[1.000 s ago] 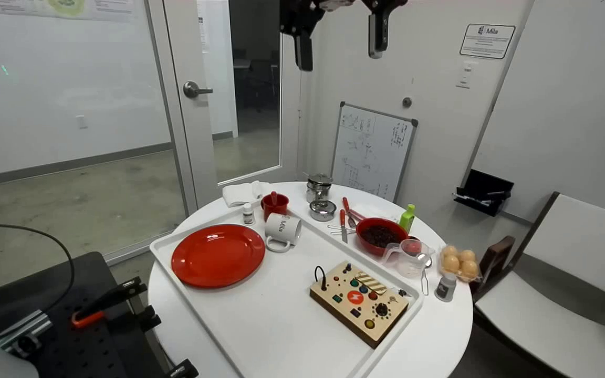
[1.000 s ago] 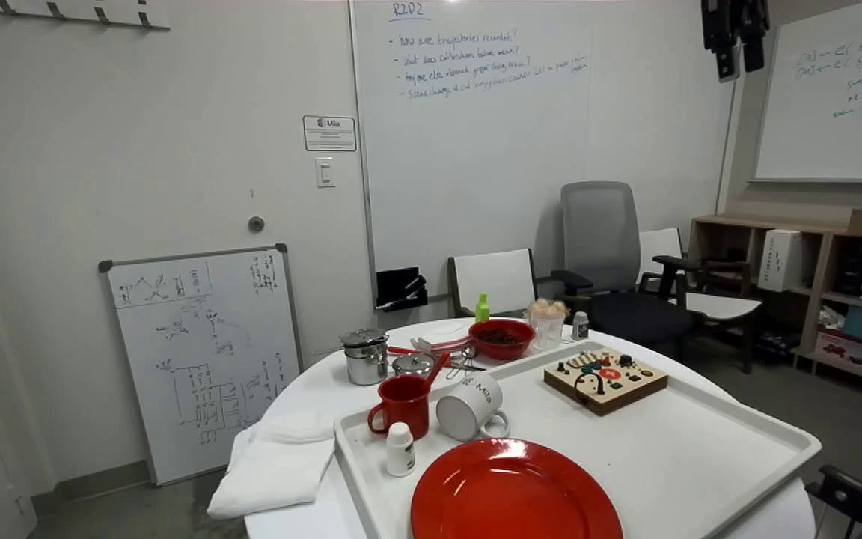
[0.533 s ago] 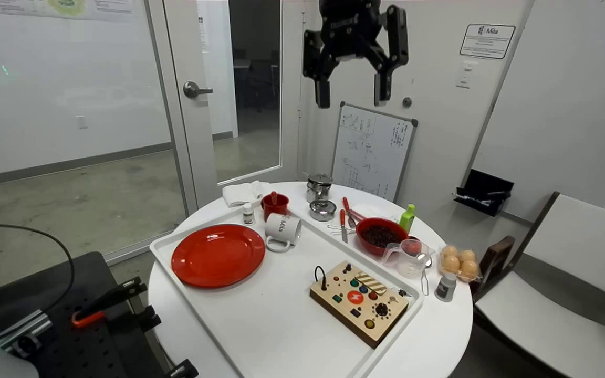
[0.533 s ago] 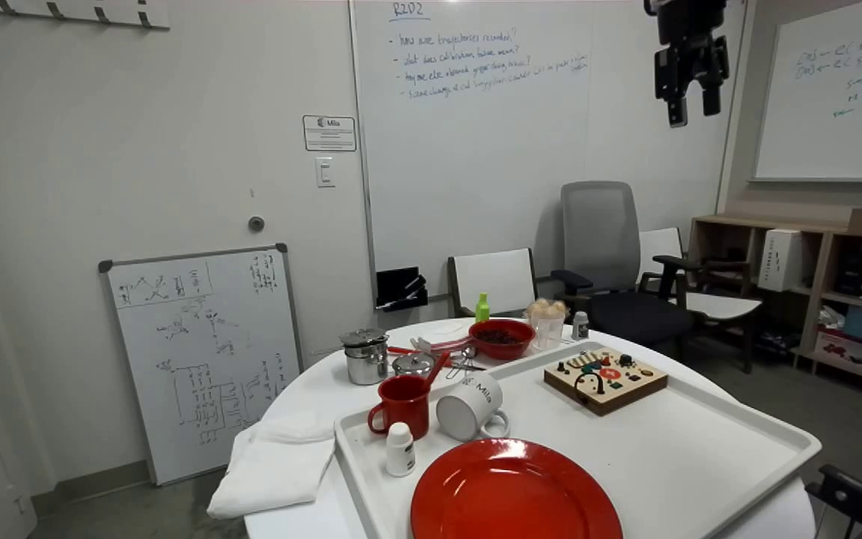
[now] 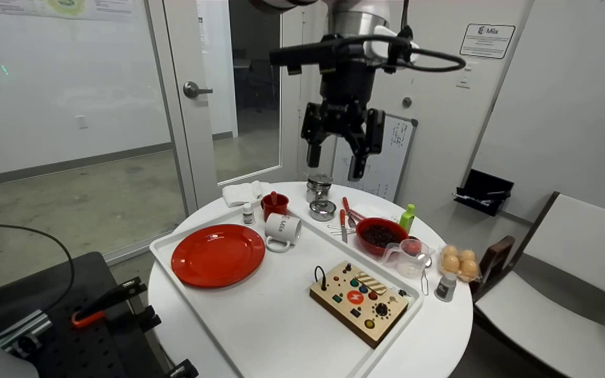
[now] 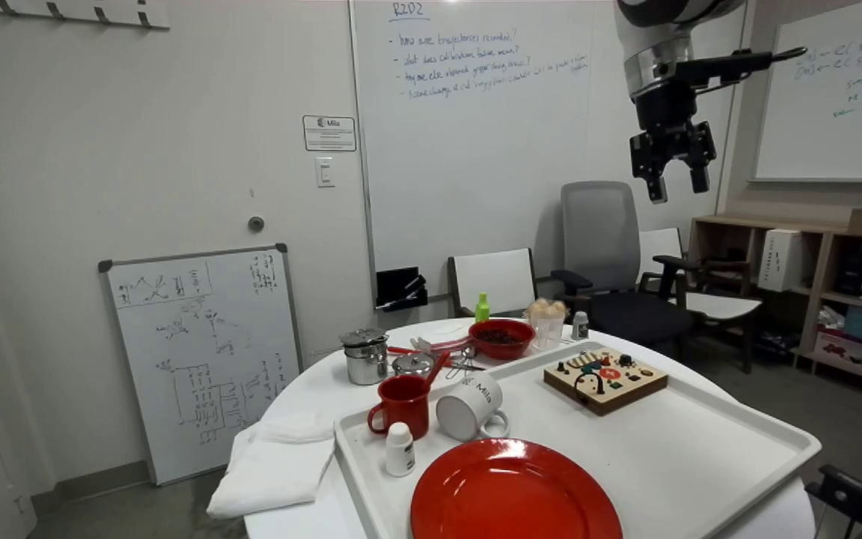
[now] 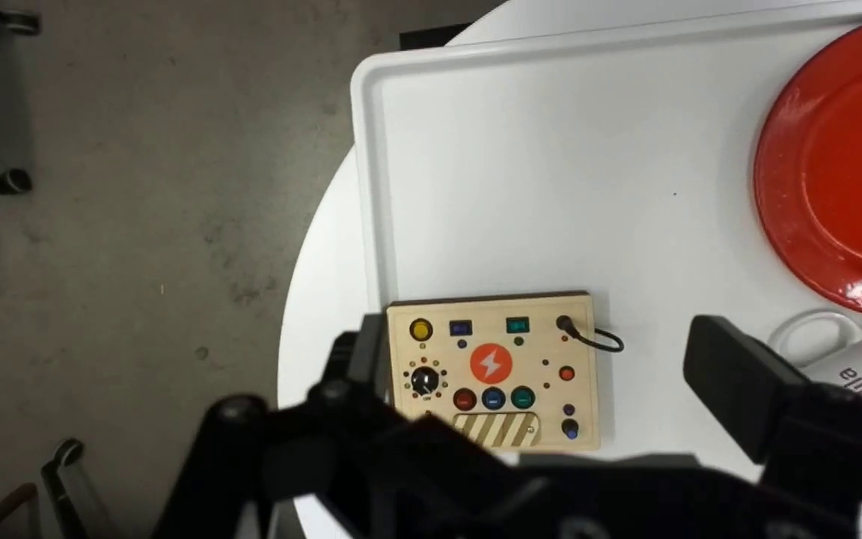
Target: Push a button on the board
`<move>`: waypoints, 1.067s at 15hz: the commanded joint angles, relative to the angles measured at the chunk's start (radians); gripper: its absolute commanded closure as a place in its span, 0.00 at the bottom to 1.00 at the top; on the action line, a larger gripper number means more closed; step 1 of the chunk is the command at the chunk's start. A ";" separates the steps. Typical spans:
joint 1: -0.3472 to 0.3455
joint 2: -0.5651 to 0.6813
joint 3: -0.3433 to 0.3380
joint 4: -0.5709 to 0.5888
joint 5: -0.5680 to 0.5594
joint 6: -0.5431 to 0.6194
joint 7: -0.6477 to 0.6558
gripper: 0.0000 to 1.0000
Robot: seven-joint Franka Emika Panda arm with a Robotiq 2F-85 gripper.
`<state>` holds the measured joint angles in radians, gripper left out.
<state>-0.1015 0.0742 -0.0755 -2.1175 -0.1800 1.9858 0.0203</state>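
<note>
End effector (image 5: 335,170) spread, nothing gripped, well above the worktop (image 5: 434,333). Below it, off-centre: wooden button board (image 7: 528,363), untouched. Risk: coming down this wide could straddle the blue push button (image 7: 493,397), say, or press two at once; descending off-line could catch the rotary knob (image 7: 425,380). Both exterior views show the height gap; wrist view can't, and misses the eggs (image 5: 452,262) farther off.

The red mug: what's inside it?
A red handle sticks up out of the red mug. Its lower end, and anything else down inside, is hidden by the mug itself.
</note>
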 commanded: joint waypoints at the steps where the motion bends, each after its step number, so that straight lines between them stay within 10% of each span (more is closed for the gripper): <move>1: 0.006 0.011 -0.006 0.005 0.003 -0.008 -0.006 0.00; 6: 0.007 0.019 -0.004 0.030 0.007 -0.030 -0.017 0.00; 16: 0.018 0.412 0.021 0.256 0.040 0.097 -0.051 0.00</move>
<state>-0.0818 0.3407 -0.0573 -1.9886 -0.1779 2.0847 -0.0043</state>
